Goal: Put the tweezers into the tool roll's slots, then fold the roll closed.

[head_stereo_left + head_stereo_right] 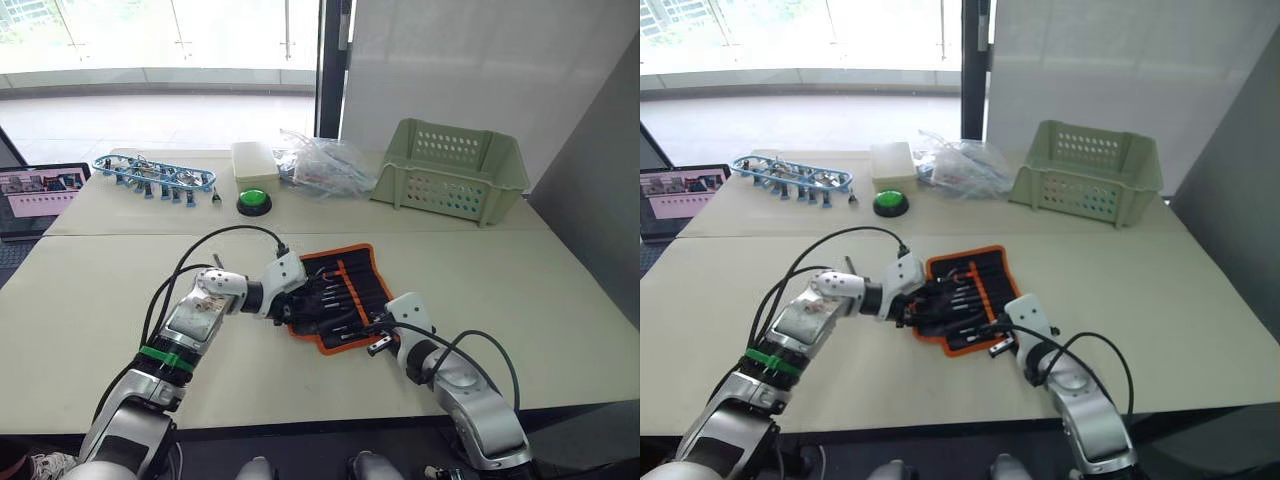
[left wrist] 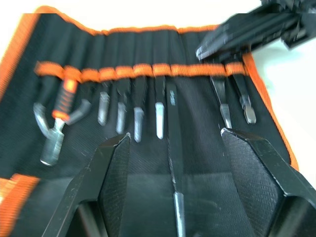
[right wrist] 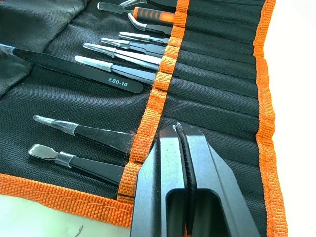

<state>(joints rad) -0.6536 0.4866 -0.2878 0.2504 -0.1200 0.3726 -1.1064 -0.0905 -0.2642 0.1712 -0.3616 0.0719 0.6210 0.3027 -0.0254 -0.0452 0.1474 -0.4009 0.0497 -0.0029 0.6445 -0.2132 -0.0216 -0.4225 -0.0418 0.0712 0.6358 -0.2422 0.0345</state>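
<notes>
The tool roll (image 1: pixel 345 290) lies unrolled on the table, black with orange edging. Several tweezers (image 3: pixel 84 131) sit in its slots (image 2: pixel 143 71) under the orange strip (image 3: pixel 158 94), their silvery ends sticking out. One long black tweezer (image 2: pixel 171 123) marked ESD-10 lies across the inner face with one end at the strip. My left gripper (image 2: pixel 175 143) hovers open at the roll's left side, this tweezer running between its fingers (image 2: pixel 116 168). At the roll's near right corner my right gripper (image 3: pixel 180 131) is shut, its tips resting on the fabric beside the strip.
A pale green basket (image 1: pixel 450 165) stands at the back right. A clear plastic bag (image 1: pixel 325 160), a cream box (image 1: pixel 255 158), a green button (image 1: pixel 254 201) and a blue rack of tools (image 1: pixel 150 175) lie behind the roll. A screen (image 1: pixel 40 195) sits far left.
</notes>
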